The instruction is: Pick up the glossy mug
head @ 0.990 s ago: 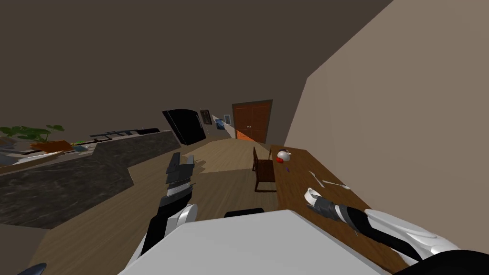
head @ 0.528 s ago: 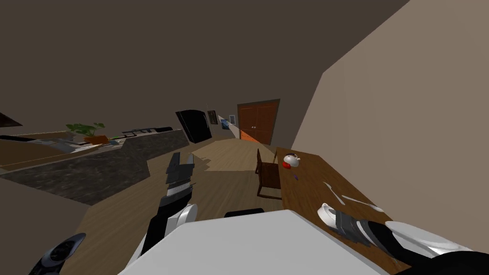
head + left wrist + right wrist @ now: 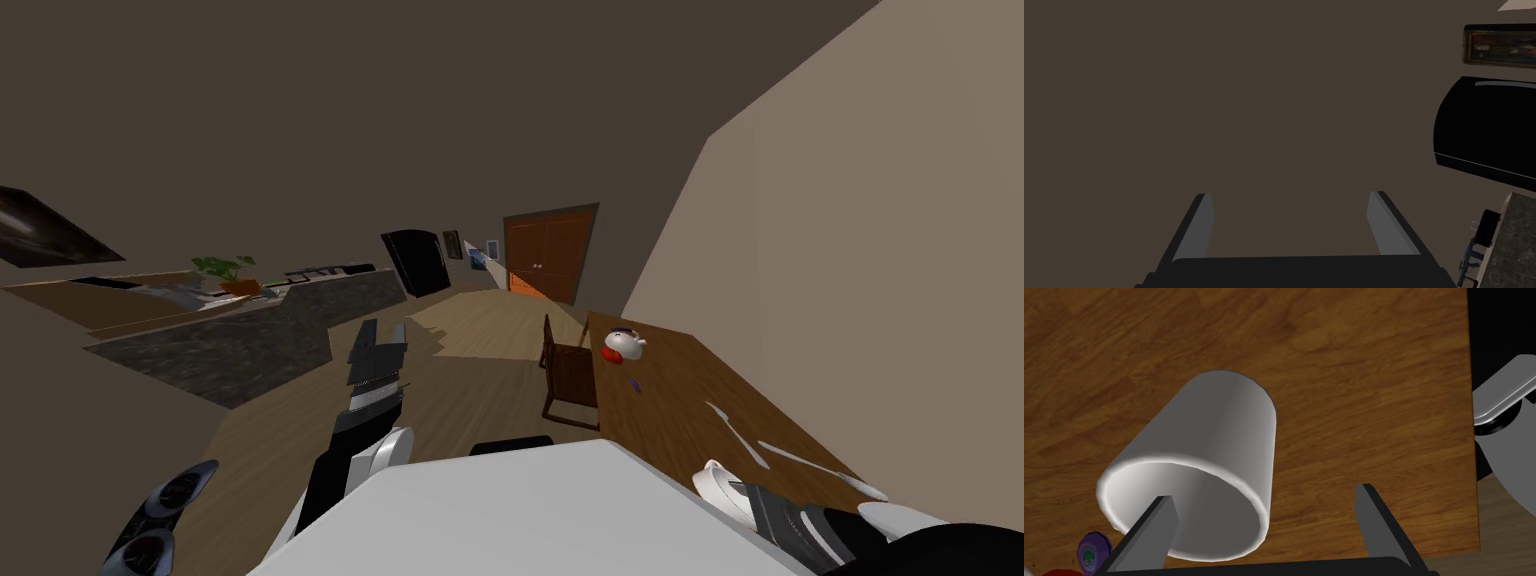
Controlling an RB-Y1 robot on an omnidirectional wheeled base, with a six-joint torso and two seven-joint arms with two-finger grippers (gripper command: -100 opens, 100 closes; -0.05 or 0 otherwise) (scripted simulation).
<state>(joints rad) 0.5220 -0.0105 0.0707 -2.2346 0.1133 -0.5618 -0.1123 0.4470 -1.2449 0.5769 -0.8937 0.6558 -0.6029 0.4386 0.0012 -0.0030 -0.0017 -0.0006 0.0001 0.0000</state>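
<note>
The wooden table (image 3: pixel 680 400) carries the white mug (image 3: pixel 1214 438) upright at its near end, so the right gripper (image 3: pixel 1264 492) hangs released, one blade over its mouth, seemingly to pinch the wall, while the left gripper (image 3: pixel 1290 194) idles spread

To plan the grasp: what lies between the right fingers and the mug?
Nothing: the right wrist view shows one finger of the right gripper overlapping the mug.

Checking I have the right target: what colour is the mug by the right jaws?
Plain white, shading to grey; the right wrist view shows the mug best.
</note>
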